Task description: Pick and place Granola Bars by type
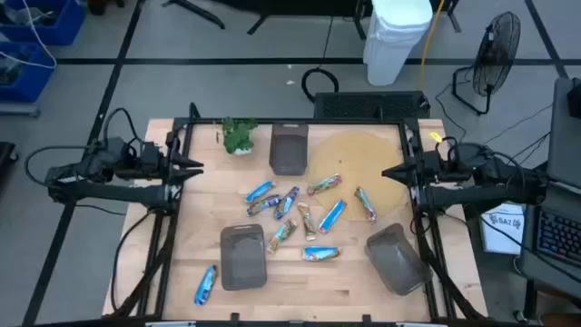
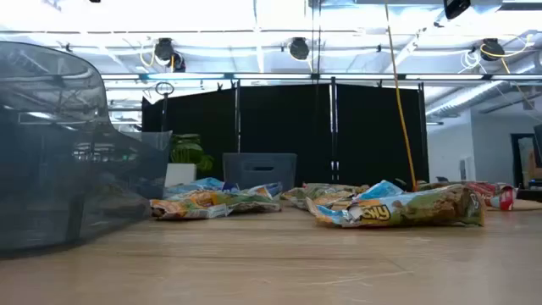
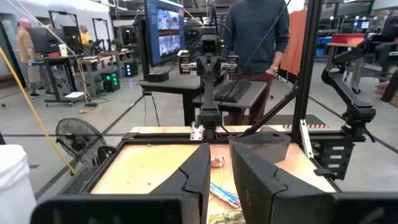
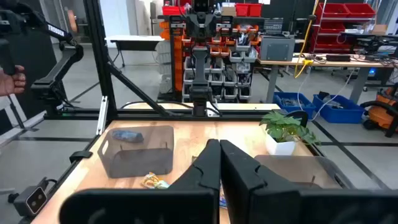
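Several granola bars lie flat and scattered mid-table, some blue (image 1: pixel 332 215) and some tan-green (image 1: pixel 324 185); one blue bar (image 1: pixel 206 283) lies apart near the near-left corner. The low view shows a tan-green bar (image 2: pixel 398 207) up close. My left gripper (image 1: pixel 195 168) hovers over the table's left edge, a narrow gap between its fingers (image 3: pixel 219 149). My right gripper (image 1: pixel 388 172) hovers over the right side, fingers together (image 4: pixel 219 146). Neither touches anything.
Three dark grey bins stand on the table: far middle (image 1: pixel 289 148), near-left (image 1: pixel 243 256), and near-right, turned askew (image 1: pixel 397 259). A potted plant (image 1: pixel 238 134) and a round mat (image 1: pixel 363 168) sit at the far side. A person (image 3: pixel 258 37) stands beyond the table.
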